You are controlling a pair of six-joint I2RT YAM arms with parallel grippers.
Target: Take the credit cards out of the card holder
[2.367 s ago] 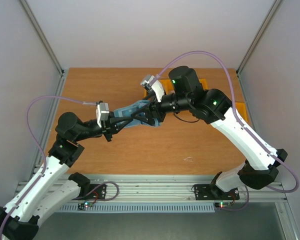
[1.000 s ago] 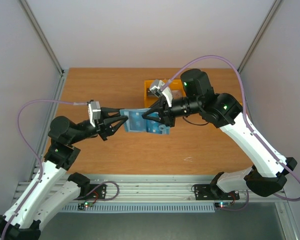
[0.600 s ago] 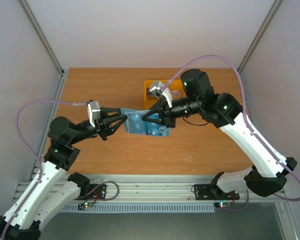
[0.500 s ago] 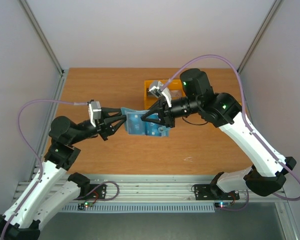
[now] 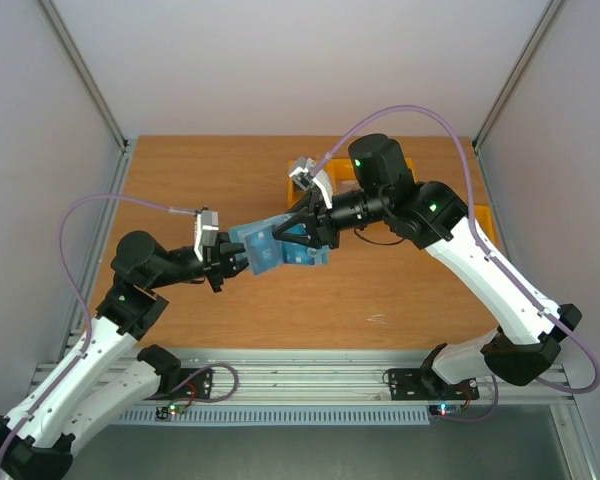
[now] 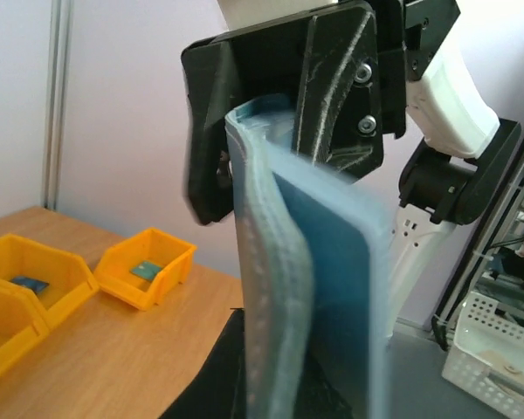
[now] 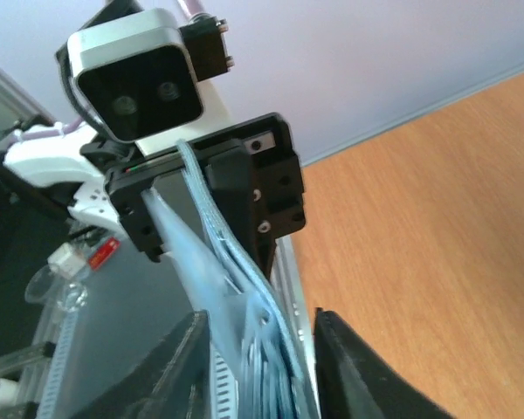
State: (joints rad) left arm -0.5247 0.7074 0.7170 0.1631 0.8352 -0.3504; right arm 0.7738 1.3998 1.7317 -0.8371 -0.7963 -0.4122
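The teal-blue card holder hangs above the table between both arms, partly folded. My left gripper is shut on its left end. In the left wrist view the holder rises edge-on from my left gripper. My right gripper straddles the holder's right end. In the right wrist view the holder runs between the fingers of my right gripper, which stand open with a gap on the left side. Blurred layered edges show inside the holder. No credit cards show apart from it.
Yellow bins stand at the back of the table: one behind my right wrist, another at the right edge. In the left wrist view two bins each hold a small dark flat item. Metal rails run along the near edge.
My left gripper has shut on the holder's left end. The right jaws have narrowed. The holder has gone from spread flat to partly folded and shifted a little left.
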